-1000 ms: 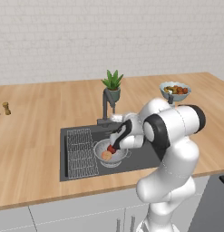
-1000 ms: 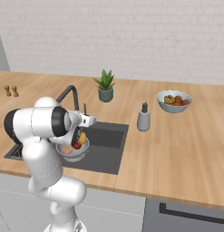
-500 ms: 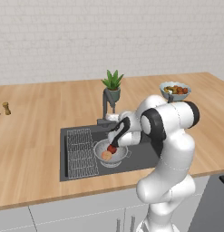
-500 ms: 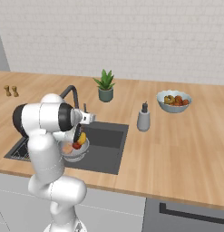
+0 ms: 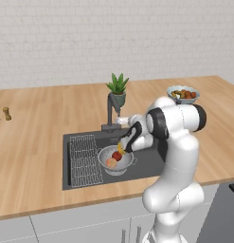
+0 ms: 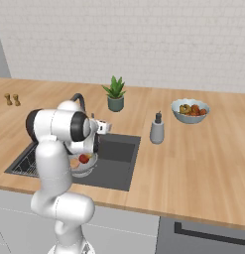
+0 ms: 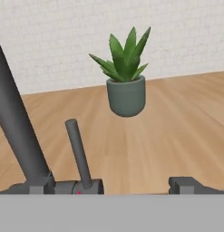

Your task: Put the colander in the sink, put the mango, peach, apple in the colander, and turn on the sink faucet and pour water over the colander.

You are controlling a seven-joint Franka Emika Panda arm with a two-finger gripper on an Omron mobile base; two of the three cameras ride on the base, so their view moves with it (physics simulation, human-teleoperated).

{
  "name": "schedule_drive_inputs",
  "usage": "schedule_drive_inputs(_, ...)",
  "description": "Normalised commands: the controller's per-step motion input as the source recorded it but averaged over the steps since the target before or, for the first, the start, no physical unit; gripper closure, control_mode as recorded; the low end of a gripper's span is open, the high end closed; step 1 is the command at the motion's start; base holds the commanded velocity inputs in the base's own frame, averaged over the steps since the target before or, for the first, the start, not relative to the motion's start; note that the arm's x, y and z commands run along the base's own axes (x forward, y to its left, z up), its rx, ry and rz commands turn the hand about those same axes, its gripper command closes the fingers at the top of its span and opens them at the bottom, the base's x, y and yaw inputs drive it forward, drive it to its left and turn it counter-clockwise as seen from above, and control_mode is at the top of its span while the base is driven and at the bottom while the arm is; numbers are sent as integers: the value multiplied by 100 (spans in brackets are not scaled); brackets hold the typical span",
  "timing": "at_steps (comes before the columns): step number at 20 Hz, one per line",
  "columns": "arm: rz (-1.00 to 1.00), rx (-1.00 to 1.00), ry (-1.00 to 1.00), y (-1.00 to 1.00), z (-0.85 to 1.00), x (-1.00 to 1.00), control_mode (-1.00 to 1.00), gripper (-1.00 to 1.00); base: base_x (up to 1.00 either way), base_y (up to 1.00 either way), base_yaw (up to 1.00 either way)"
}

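Observation:
The silvery colander [image 5: 102, 157] sits in the dark sink [image 5: 148, 167], beside the wire rack. It holds the yellow mango [image 5: 121, 148], the red apple [image 5: 117, 155] and the pinkish peach [image 5: 111, 163]. From the right, the apple [image 6: 84, 158] shows in the colander [image 6: 85, 169] behind my arm. My gripper [image 5: 121, 121] hangs open at the foot of the tall dark faucet [image 5: 111, 107], above the sink's back edge. In the hand view the faucet column [image 7: 16, 131] rises at left. Its thin lever [image 7: 79, 149] stands between my open fingertips, touching neither. Water is out of view.
A potted plant [image 5: 118, 90] stands right behind the faucet. A pale bowl of fruit [image 5: 183, 94] sits at the counter's far right and a grey soap dispenser [image 6: 156, 130] right of the sink. Two small shakers [image 5: 2, 114] stand far left.
My gripper has risen from just above the colander and moved back toward the faucet base, staying open. The fruit and colander have not moved.

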Motion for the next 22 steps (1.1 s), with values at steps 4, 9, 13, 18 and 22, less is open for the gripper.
schedule_drive_inputs(4,0,0,-9,0,-16,18,-100,-100,0,0,0)
schedule_drive_inputs(9,0,0,-2,1,-14,0,-100,-100,0,0,0)
schedule_drive_inputs(13,0,0,-2,9,-10,3,-100,-100,0,0,0)
schedule_drive_inputs(18,0,0,0,23,0,13,-100,-100,0,0,0)
schedule_drive_inputs(22,0,0,0,6,0,11,-100,-100,0,0,0)
